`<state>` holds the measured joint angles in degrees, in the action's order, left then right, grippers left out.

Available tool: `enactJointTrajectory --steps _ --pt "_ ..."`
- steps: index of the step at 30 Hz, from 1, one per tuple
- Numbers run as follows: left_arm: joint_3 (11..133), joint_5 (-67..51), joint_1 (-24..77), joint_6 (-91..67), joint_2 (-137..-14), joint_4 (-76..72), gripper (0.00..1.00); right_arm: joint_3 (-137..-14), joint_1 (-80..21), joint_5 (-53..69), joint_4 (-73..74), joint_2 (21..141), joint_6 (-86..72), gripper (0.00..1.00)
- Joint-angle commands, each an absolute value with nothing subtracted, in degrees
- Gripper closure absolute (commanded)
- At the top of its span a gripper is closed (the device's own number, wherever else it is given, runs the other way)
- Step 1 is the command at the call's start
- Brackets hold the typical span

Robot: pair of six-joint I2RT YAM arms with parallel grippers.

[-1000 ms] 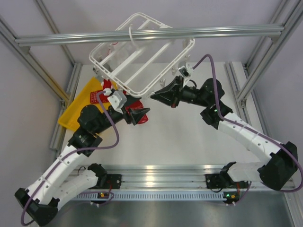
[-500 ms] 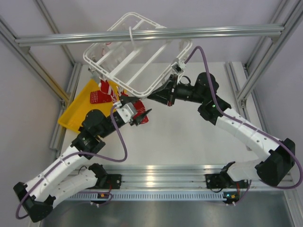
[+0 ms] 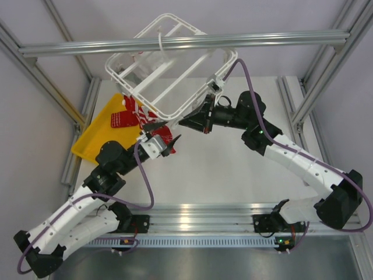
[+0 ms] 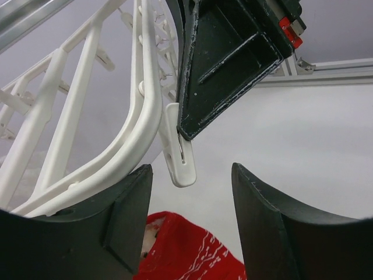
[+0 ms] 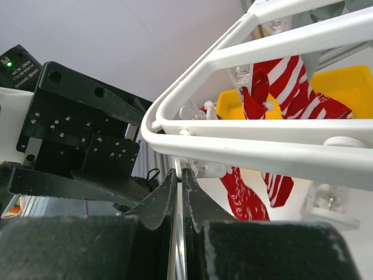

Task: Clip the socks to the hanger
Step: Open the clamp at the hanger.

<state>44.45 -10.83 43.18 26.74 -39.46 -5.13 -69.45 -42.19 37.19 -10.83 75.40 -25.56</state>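
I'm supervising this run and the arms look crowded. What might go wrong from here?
The open left gripper and the shut right gripper both crowd one clip, so they may collide. The hanger hangs tilted from the beam; a nudge may swing it away. The red sock lies below the left gripper, seemingly unheld, so nothing may get clipped.

White drying hanger (image 3: 198, 92) hooked on an aluminium beam (image 3: 262, 39), tilted, red striped socks (image 3: 133, 111) clipped at its left edge above a yellow tray (image 3: 93, 134). Closed right gripper (image 3: 183, 122) at its near corner; open left gripper (image 3: 163, 133) just beside, over another red sock (image 3: 168, 129).
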Motion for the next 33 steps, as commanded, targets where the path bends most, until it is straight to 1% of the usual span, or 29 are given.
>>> enactJointTrajectory --steps 1,7,15,18,19,20,21,22,23,24,25,28,29,33 --pt "45.0 -10.5 43.3 29.9 -41.6 -9.5 0.39 -72.0 -43.3 36.6 -11.9 75.4 -25.5 1.00" --pt "46.8 -10.2 43.4 28.7 -44.1 -11.2 0.46 -71.5 -43.4 36.1 -11.2 74.8 -25.3 1.00" --pt "48.2 -8.9 44.6 28.5 -45.4 -12.2 0.58 -71.4 -44.0 35.8 -10.9 75.1 -24.9 1.00" --pt "48.5 -8.8 44.8 28.4 -45.9 -12.2 0.71 -71.5 -44.2 35.8 -11.0 75.2 -24.7 1.00" --pt "48.5 -8.9 44.8 28.4 -45.9 -12.2 0.83 -71.5 -44.2 35.8 -10.9 75.1 -24.5 1.00" --pt "48.5 -8.8 44.8 28.3 -45.8 -12.1 0.89 -71.5 -44.1 35.6 -10.7 75.1 -24.6 1.00" --pt "48.4 -8.3 44.8 28.1 -45.8 -12.0 0.95 -71.5 -44.2 35.2 -10.4 74.8 -24.4 0.96" --pt "48.5 -7.8 44.8 27.9 -46.0 -11.9 1.00 -71.5 -44.1 35.0 -9.8 74.8 -24.3 0.87" --pt "48.4 -7.4 44.8 27.3 -45.9 -11.7 1.00 -71.5 -43.8 34.5 -8.9 74.5 -24.4 0.72" --pt "48.5 -7.0 44.8 27.0 -46.0 -11.5 1.00 -70.8 -43.5 34.2 -9.2 74.1 -25.7 0.64" --pt "48.3 -7.1 44.8 26.6 -45.8 -11.3 1.00 -70.3 -42.5 34.3 -9.9 73.8 -26.9 0.50" --pt "48.1 -8.1 44.8 25.7 -45.5 -11.1 1.00 -68.4 -40.5 33.8 -12.1 72.8 -32.1 0.40" --pt "48.1 -8.1 44.8 24.9 -45.5 -11.1 1.00 -67.8 -39.2 33.1 -12.1 72.7 -33.8 0.35" --pt "48.3 -7.5 44.8 23.5 -45.8 -10.6 1.00 -66.6 -36.7 32.5 -12.6 72.4 -38.0 0.33"
